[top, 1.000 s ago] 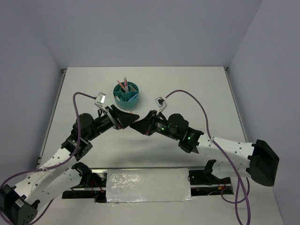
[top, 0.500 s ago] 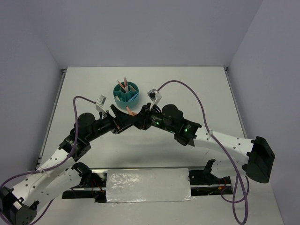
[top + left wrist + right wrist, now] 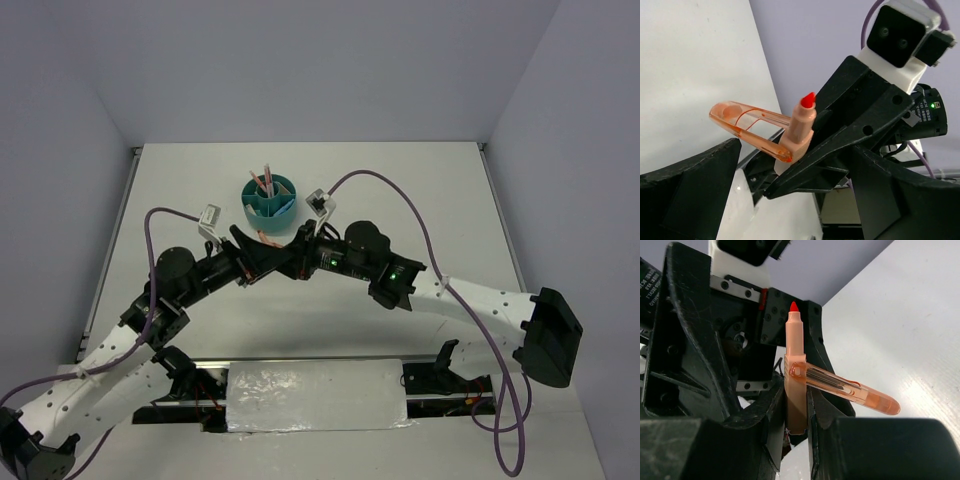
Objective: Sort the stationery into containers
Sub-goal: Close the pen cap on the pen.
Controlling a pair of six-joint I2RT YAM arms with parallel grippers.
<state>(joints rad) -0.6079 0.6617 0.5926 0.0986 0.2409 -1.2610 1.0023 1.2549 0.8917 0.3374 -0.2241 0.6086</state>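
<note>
Lab rig: white table [image 3: 420,200], plain enclosing walls [image 3: 300,60].

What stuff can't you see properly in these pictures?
- Bottom end of the marker: hidden between the fingers of the right pincer, right wrist view.
- Inside of the cup: too small to tell what lies in its compartments, top view.
- Fingers of the left pincer: cut off by the picture's bottom edge, left wrist view.

One teal cup [image 3: 285,208] is standing on the bench [image 3: 400,190], two pens [image 3: 267,174] are poking out of it, and one orange marker [image 3: 795,340] is showing.
</note>
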